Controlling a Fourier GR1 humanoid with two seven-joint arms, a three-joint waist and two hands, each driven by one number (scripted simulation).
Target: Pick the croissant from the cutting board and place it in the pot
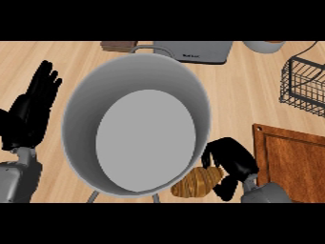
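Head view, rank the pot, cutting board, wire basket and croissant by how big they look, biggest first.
1. pot
2. cutting board and wire basket: similar, both cut off at the edge, so unranked
3. croissant, smallest

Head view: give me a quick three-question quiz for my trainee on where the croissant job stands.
1. True or false: the croissant already lies inside the pot.
2. Fill in: the left hand, at the view's left with fingers up, is ____.
3. Which hand is curled round the croissant? A. left hand B. right hand C. neither

Key: 1 false, it shows just outside the pot's near-right rim; 2 open; 3 B.
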